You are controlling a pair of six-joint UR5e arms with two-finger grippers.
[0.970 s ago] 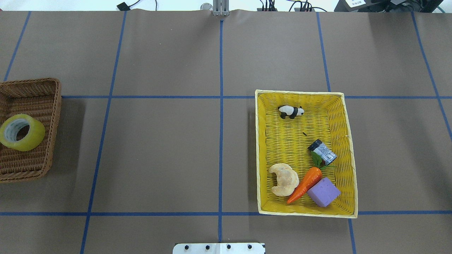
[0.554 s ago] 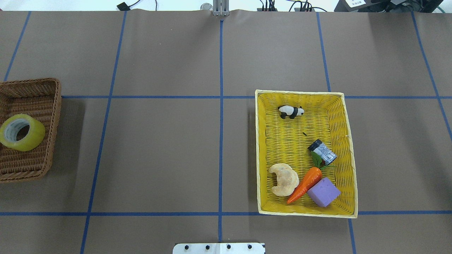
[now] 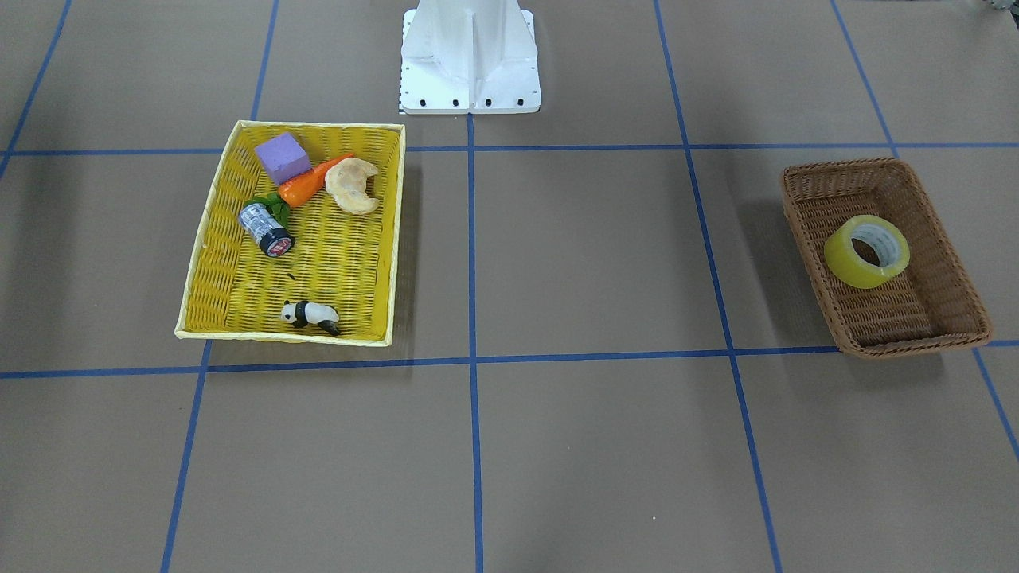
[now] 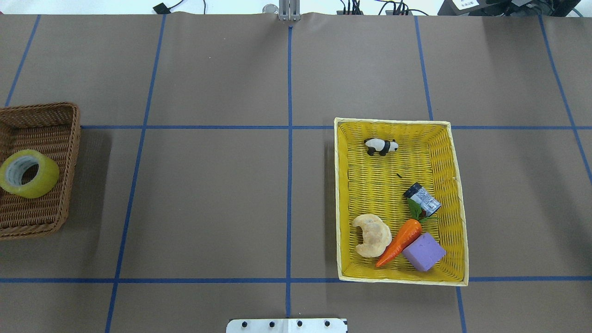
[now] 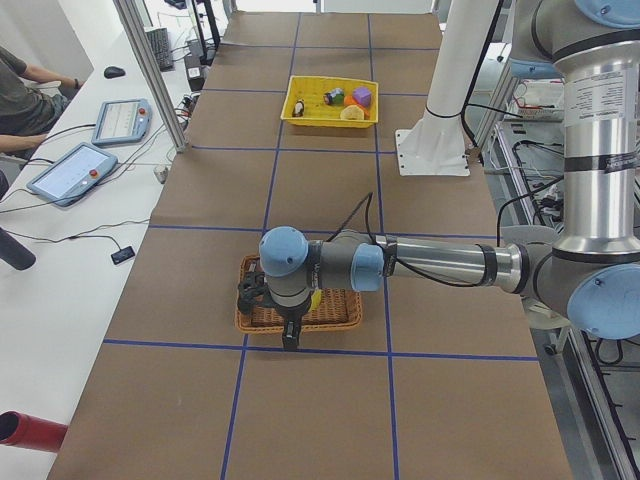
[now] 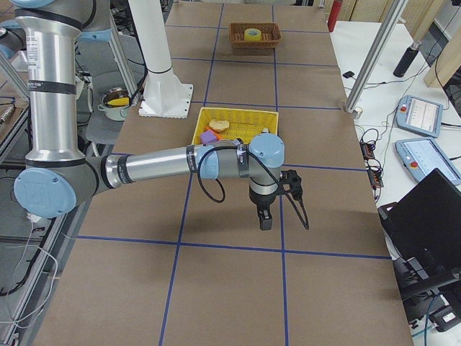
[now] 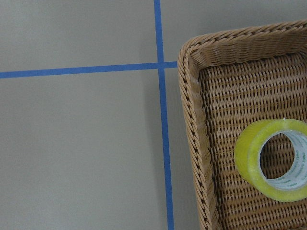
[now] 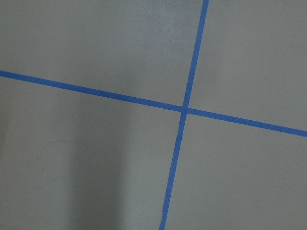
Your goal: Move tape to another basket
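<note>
The tape (image 4: 28,173) is lying tilted inside the brown wicker basket (image 4: 69,138), which is sitting at 9 o'clock on the table in the overhead view. The basket is well apart from the yellow tray (image 4: 344,208) at 4 o'clock.

The overhead and front views are showing no arm at all. Only the left side view is catching the left gripper (image 5: 290,335), hanging above the basket's edge. Only the right side view is catching the right gripper (image 6: 265,218), pointing down over bare table. From those angles I cannot tell whether either pair of fingers is spread or pressed together.

The left wrist camera is framing the basket's corner, with the tape at 4 o'clock. The right wrist camera is seeing only crossing blue lines (image 8: 184,109).

A toy panda (image 4: 380,146), a carrot (image 4: 400,241) and a purple block (image 4: 423,251) are lying in the tray.
</note>
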